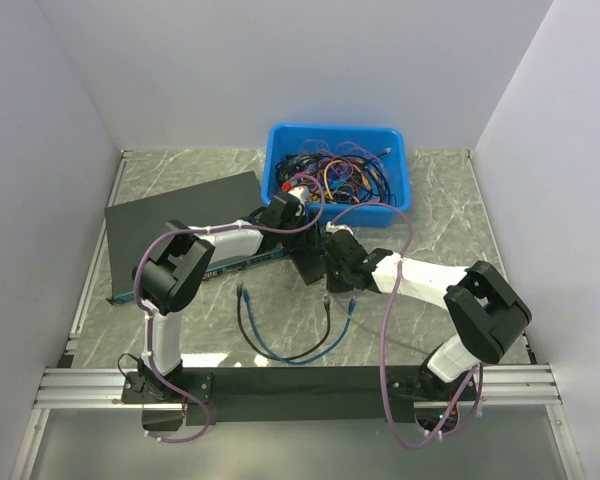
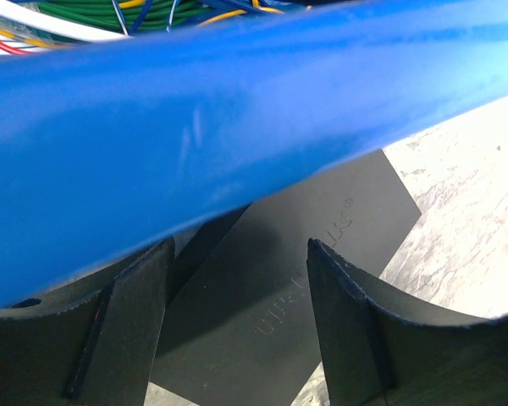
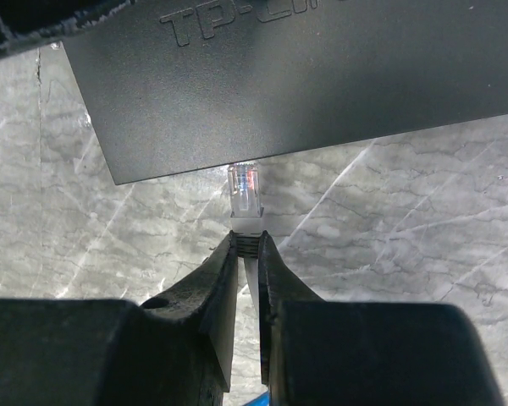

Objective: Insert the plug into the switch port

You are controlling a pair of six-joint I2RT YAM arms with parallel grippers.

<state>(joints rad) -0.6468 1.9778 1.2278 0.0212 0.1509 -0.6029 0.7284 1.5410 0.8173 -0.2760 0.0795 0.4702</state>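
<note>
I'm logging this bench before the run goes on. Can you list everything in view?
blue bin: one, blue, far centre of the table
cable tangle: one, multicoloured, inside that bin
large black unit: one, black with a blue strip, far left
small black box: one, black, mid-table
plug: one, clear, at that box's edge
blue cable: one, blue, looped near the arms
black cable: one, black, looped beside it
table: one, grey marbled, under everything
left tool: one, black, open above the small black box
right tool: one, black, shut on the plug
</note>
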